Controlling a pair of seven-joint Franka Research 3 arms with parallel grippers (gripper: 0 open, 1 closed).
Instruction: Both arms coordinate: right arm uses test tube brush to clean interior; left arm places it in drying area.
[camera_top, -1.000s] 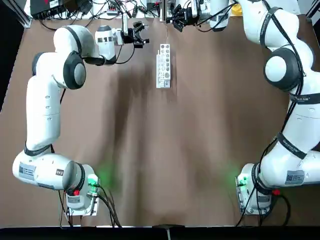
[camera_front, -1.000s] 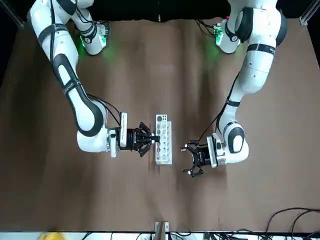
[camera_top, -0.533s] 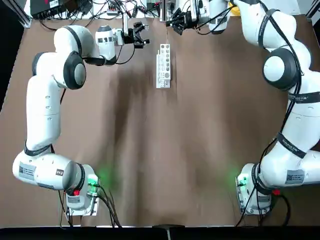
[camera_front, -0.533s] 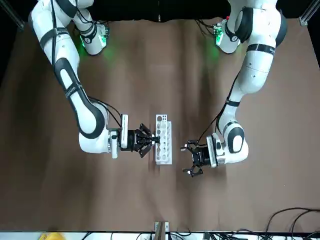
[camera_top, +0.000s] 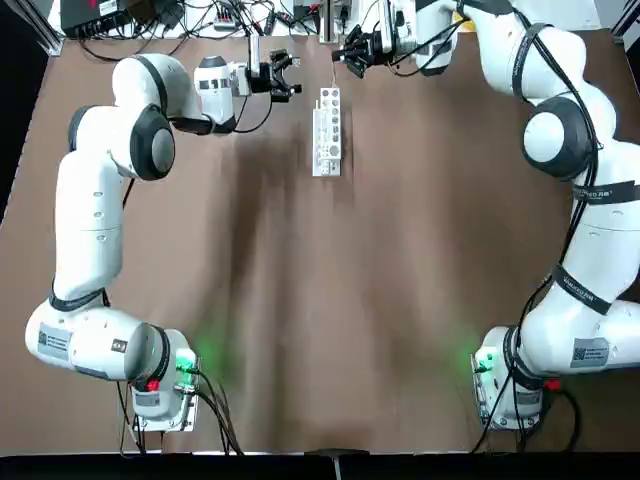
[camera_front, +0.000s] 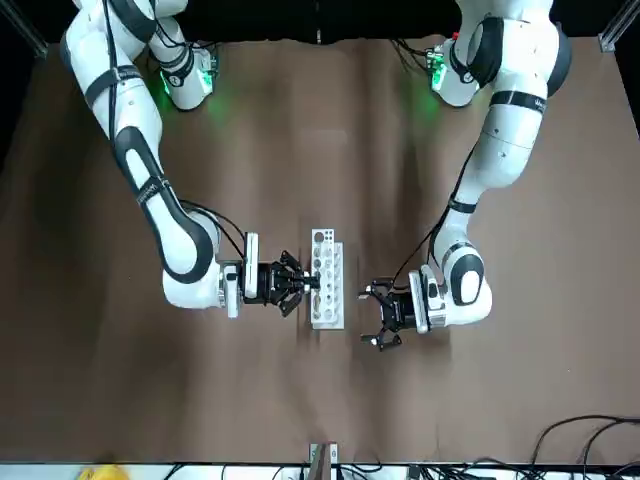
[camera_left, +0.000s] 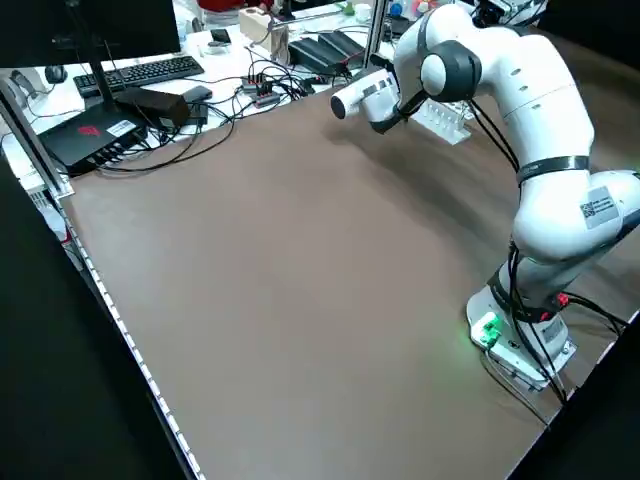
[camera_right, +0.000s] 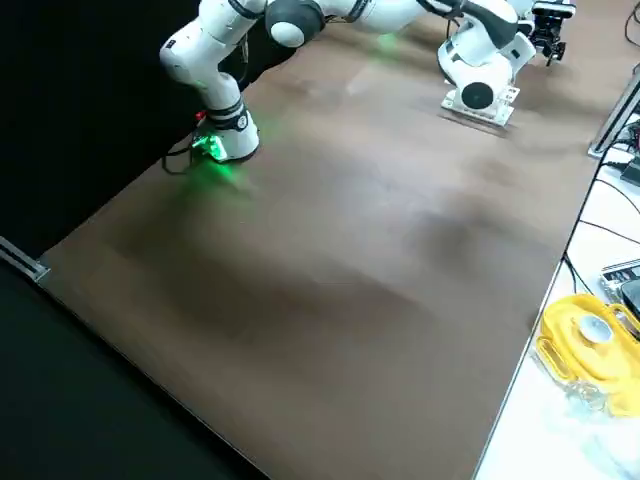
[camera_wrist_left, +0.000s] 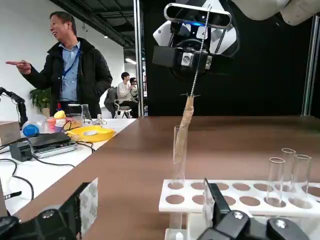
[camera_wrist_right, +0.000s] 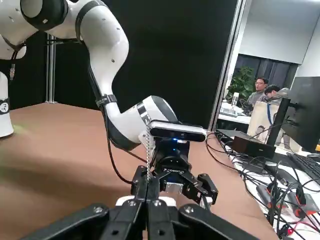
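Here the right gripper hangs at the far end of the table, just beside the white drying rack, its fingers pinched tight on the thin wire handle of the test tube brush. The brush's bristled tip sits inside an upright test tube that stands in a hole at the rack's far end. On the rack's other side the left gripper hovers, its fingers spread wide and empty, apart from the rack. Three more glass tubes stand in the rack. A person stands beyond the table.
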